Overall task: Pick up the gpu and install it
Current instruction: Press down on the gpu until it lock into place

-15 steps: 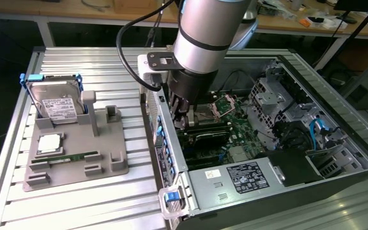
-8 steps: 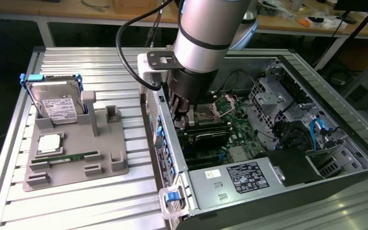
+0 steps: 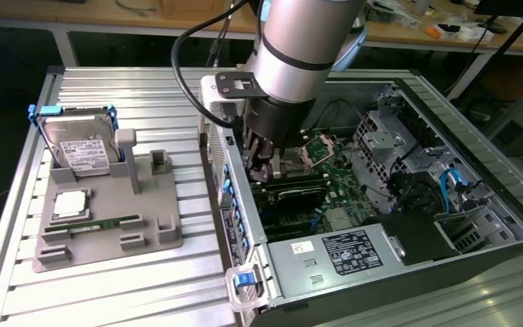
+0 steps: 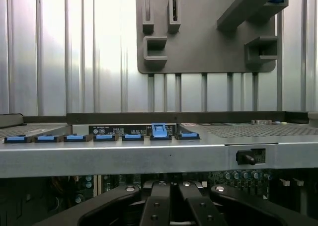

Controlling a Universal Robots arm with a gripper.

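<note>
In the exterior view, the gripper reaches down into the open computer case, fingers closed, just above the motherboard. A dark card lying in the slots beneath it may be the gpu, long axis running across the case; the fingers do not hold it. In the wrist view, the closed fingers sit inside the case, in front of its rear wall.

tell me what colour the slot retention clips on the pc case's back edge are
Blue clips, clearest in the wrist view.
</note>
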